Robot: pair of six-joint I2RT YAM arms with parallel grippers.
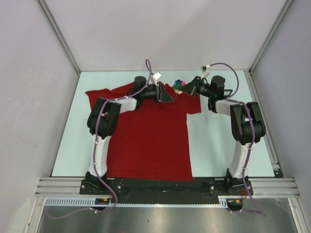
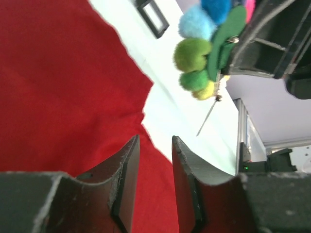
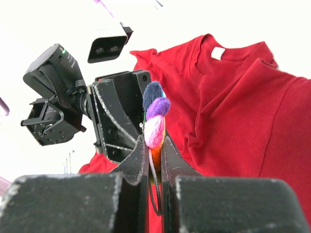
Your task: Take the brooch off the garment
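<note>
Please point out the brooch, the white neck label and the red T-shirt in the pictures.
Brooch (image 3: 158,108), right wrist view: on its purple bead.
White neck label (image 3: 218,52), right wrist view: the label's middle.
Red T-shirt (image 1: 146,141), top external view: bare middle of its body.

My top cam sits high above and behind the arm bases. It looks down over the whole table (image 1: 218,145), far edge at the top of the shot, so the garment (image 1: 146,141) is fully in view. The left wrist cam rides right behind the left gripper (image 2: 155,141), super close to the cloth, facing right along the far edge. The right wrist cam sits low behind the right gripper (image 3: 154,145), facing left. All three catch the brooch (image 1: 179,85), and each wrist cam sees the other arm's gripper.
</note>
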